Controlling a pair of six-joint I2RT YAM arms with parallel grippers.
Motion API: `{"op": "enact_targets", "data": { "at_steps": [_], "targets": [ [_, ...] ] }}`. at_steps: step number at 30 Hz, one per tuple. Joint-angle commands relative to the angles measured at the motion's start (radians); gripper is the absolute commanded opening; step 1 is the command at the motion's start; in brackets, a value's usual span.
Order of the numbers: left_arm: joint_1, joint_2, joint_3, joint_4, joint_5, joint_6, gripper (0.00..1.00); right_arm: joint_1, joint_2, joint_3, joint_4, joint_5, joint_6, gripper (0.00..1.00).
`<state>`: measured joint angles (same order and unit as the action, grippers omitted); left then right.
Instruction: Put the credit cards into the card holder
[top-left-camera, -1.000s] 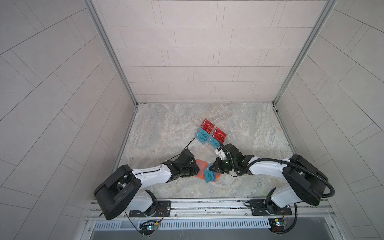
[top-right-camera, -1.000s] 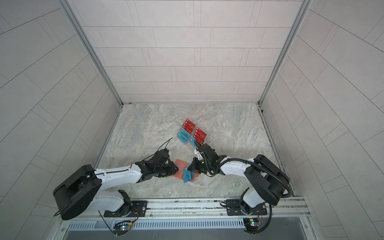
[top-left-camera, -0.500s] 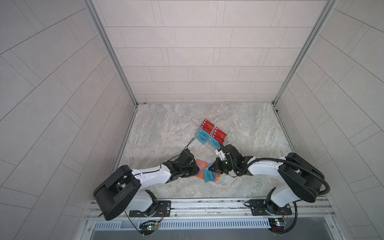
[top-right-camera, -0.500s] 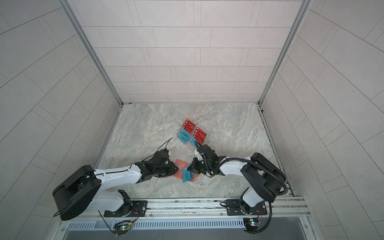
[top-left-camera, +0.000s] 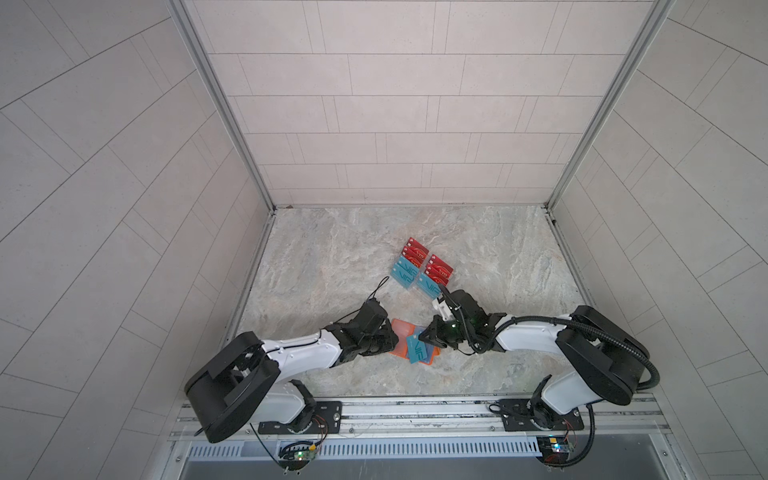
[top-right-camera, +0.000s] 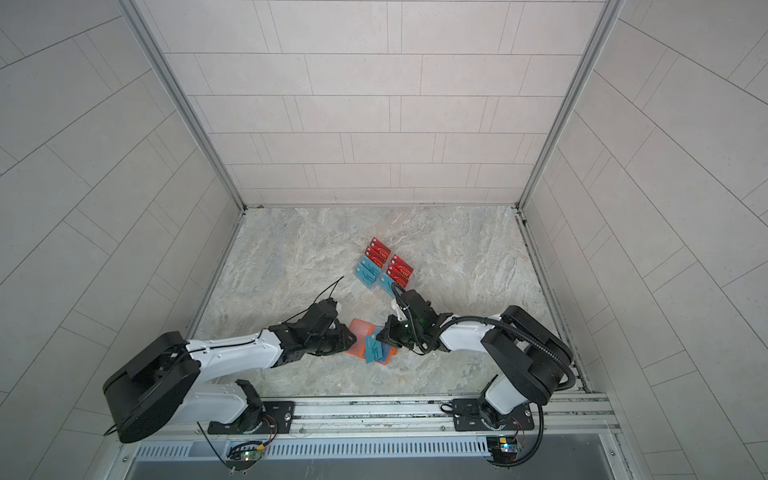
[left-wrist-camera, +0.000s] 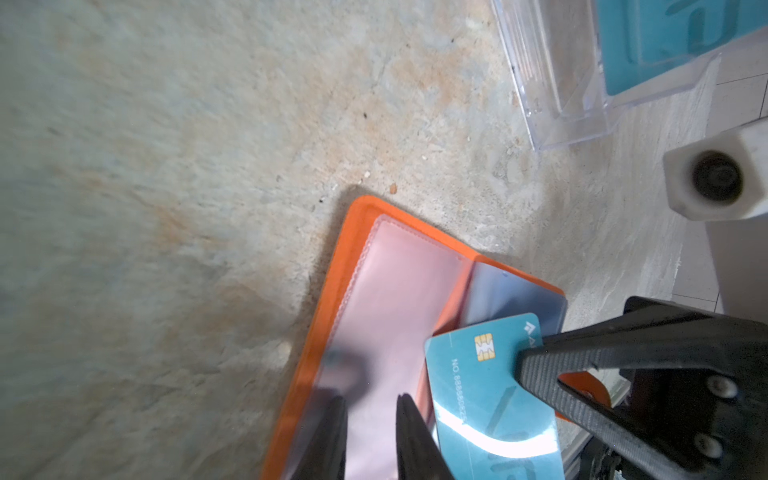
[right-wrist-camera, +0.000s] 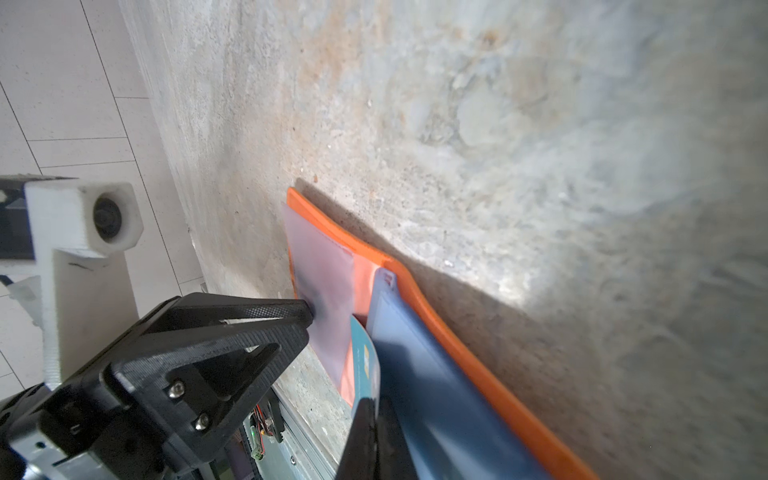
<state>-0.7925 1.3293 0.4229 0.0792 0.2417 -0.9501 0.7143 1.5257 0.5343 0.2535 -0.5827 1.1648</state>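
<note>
**Marbled worktop, 1 teal card poised over the open holder**

Pale tiled walls box in a marbled stone worktop (top-left-camera: 332, 257). The orange card holder (top-left-camera: 399, 330) lies open and flat close to the near edge, about the middle. Farther back a clear rack (left-wrist-camera: 561, 83) keeps the other credit cards (top-left-camera: 415, 253), red and teal, in 2 columns. The right pincer (right-wrist-camera: 368, 409) is clamped on 1 teal card (left-wrist-camera: 490, 395) by its right-hand edge. The card tilts over the holder's right half, its free corner close to the fold. The left pincer (left-wrist-camera: 370, 415) stands narrow, its tips resting on the clear sleeve (left-wrist-camera: 395, 291) of the left half; whether it nips the film I cannot tell.

The card looks light, thin, stiff and glossy, so it may pivot in a corner grip. Holding its right-hand long edge leaves the leading edge free. The sleeves look soft and floppy, and the holder light enough to slide, so pinning it seems wise.
</note>
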Motion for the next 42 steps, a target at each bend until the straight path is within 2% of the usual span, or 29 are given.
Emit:
{"op": "enact_targets", "data": {
  "at_steps": [1, 29, 36, 42],
  "targets": [
    [-0.004, -0.002, -0.028, -0.065, -0.016, -0.002, 0.26, -0.004, -0.003, -0.019, -0.058, 0.062, 0.012, 0.0],
    [-0.004, -0.075, -0.036, -0.064, -0.002, -0.032, 0.28, 0.007, 0.076, 0.026, -0.01, 0.109, -0.016, 0.0],
    [0.021, -0.114, 0.031, -0.204, -0.093, 0.082, 0.39, 0.013, 0.097, 0.035, 0.001, 0.114, -0.044, 0.0],
    [0.105, -0.08, 0.04, -0.227, -0.058, 0.164, 0.43, 0.014, 0.104, 0.033, 0.009, 0.118, -0.057, 0.0]
  ]
}}
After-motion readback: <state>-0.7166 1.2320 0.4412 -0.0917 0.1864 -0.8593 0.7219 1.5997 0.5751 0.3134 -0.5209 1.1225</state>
